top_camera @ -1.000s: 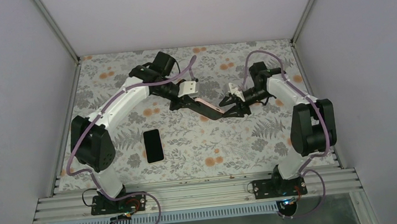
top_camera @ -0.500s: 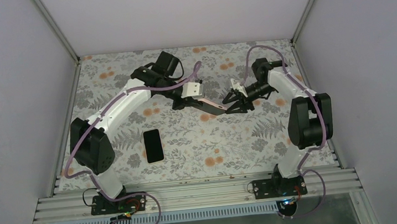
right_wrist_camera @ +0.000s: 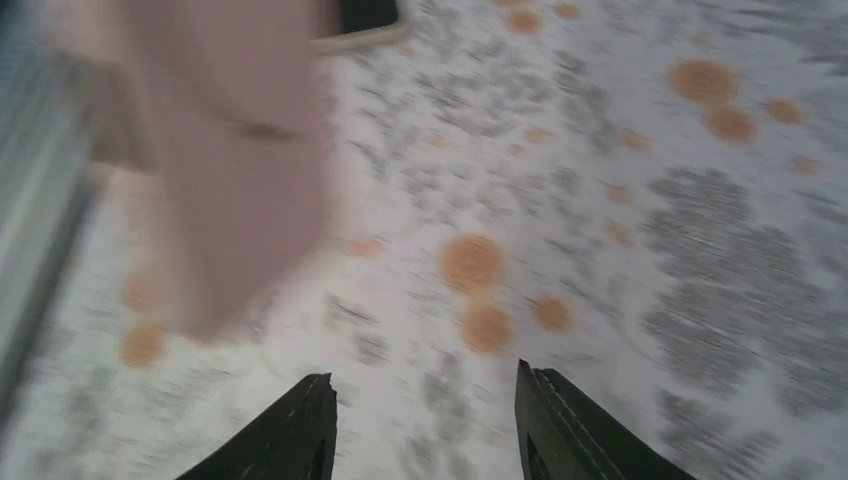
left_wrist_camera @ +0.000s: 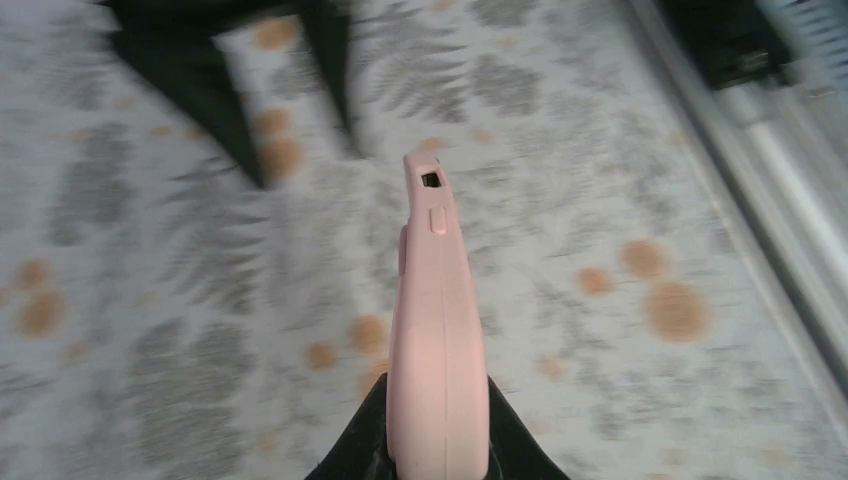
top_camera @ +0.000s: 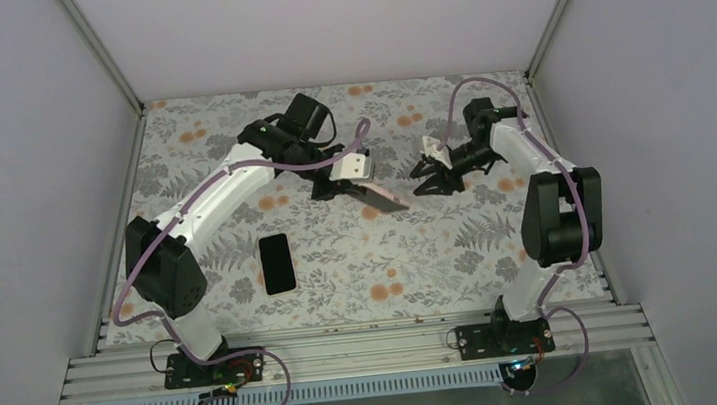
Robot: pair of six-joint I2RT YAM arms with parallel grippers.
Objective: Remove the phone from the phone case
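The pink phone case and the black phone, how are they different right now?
The pink phone case is held in the air, pinched by the left gripper; the black flat phone lies alone on the flowered table. The case is tilted; the phone lies flat. Both are long rounded rectangles.

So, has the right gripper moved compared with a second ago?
Yes. The right gripper has backed off the phone case and drawn toward the rear right, farther from the phone, which lies unmoved.
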